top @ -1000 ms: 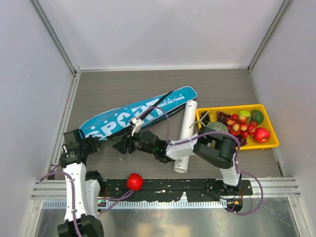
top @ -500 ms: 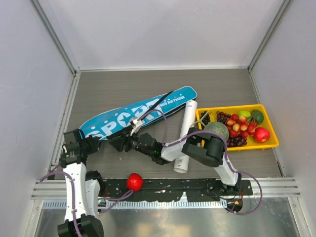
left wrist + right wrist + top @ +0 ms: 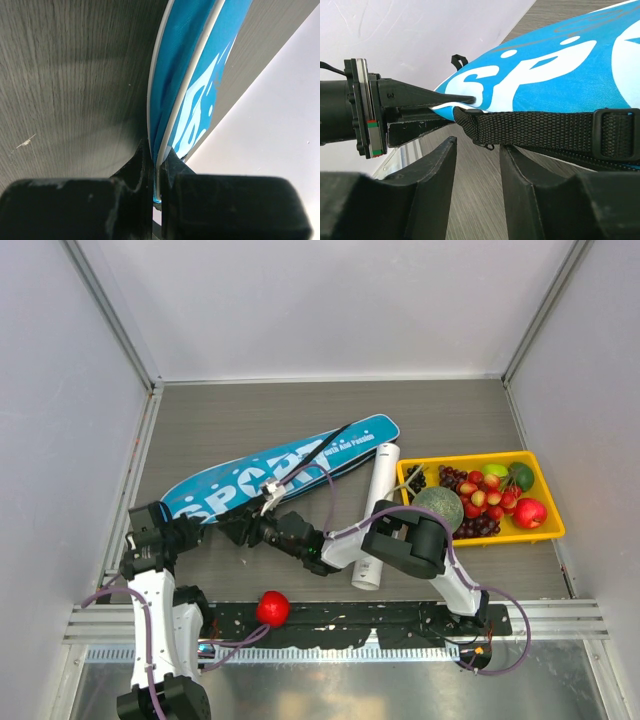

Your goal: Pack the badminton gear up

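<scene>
The blue "SPORT" racket bag (image 3: 280, 475) lies slantwise across the table. My left gripper (image 3: 188, 532) is shut on the white-piped edge of its near-left end, shown up close in the left wrist view (image 3: 157, 170) with the bag (image 3: 200, 75) running away from it. My right gripper (image 3: 226, 528) is open just below the bag's near edge, its jaws (image 3: 477, 145) empty under the black webbing strap (image 3: 540, 127) and a small zipper pull. The long white tube (image 3: 378, 515) lies right of the bag. Rackets and shuttlecocks are out of view.
The yellow tray (image 3: 530, 536) of fruit, with a green melon (image 3: 440, 505), stands at the right, beside the tube. A small red ball (image 3: 272, 607) rests on the black rail at the near edge. Grey walls close in the table on three sides.
My right gripper has moved left along the bag's near edge, closer to the left gripper. The left gripper and the bag have stayed put.
</scene>
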`<state>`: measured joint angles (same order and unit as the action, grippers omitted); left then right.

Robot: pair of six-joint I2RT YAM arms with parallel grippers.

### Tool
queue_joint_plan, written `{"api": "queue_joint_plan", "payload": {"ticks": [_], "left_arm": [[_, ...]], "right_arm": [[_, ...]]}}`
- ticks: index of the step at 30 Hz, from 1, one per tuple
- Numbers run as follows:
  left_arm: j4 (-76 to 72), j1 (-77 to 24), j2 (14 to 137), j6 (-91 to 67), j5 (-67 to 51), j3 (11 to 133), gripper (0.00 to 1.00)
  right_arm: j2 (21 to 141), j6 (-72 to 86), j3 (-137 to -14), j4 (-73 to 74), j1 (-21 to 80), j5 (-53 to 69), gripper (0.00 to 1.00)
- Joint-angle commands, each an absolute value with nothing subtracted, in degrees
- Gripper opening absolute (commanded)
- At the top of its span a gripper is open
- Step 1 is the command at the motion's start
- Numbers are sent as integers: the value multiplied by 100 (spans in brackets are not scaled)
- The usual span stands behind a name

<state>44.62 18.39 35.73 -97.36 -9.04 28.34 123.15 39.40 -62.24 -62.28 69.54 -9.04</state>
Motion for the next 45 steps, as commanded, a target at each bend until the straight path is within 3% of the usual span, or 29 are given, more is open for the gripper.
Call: {"api": "queue_joint_plan", "payload": {"ticks": [1,8,12,29,45], "left_arm": [[4491,1846,3516,-9888,-1327,2953,0],[4509,1846,3481,-9879,-1345,2909,0],[4509,1846,3489,-9888,-1310,2918,0],[4623,1846,3568,-9870,-791,3261,0],[4420,1977,3893,-9274,351,3769,0]], "right_arm": [[12331,3823,-6398,-6697,6970,-1151,39],[12358,3850,-6469,-6732,6970,-1143,29],[12357,3858,-6399,-6811,6961,-1178,5],[11611,3393,-4984,-6803,6460,-1257,5],[11250,2972,-4904,-5882,4880,-142,5]]}}
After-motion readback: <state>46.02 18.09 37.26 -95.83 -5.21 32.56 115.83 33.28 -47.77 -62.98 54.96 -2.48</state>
